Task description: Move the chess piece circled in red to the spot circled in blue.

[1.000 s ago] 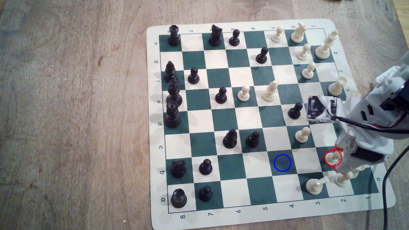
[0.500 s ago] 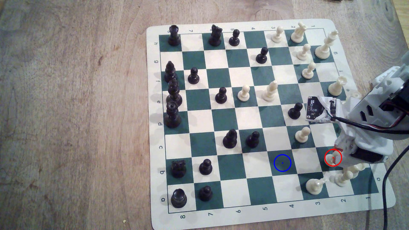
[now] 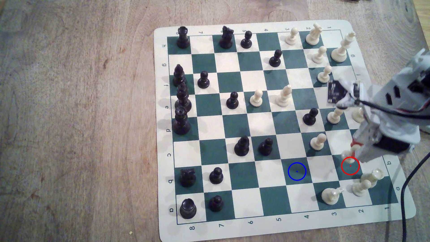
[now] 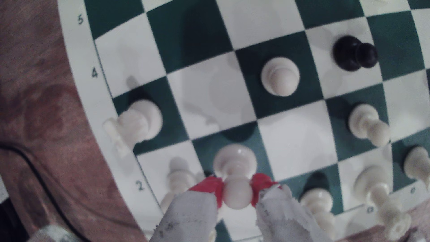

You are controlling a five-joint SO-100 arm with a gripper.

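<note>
end effector point(image 4: 237, 192): red-tipped jaws clamped on cream pawn point(image 4: 235, 176) at its head/neck | pawn point(image 3: 349, 152): lifted, just above the red-ringed square | target: blue-ringed dark square point(image 3: 297, 171), bare, toward exterior view's left | advice: carry high and level, skirt the cream pawn point(image 3: 317, 142) nearby, lower straight onto the dot, then release

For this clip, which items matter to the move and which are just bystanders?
Job: cream pawn clamped at its head by the end effector; blue-ringed green square; red ring on the vacated square.

Bystanders: black pawn, cream pawn on c3, black cable.
</note>
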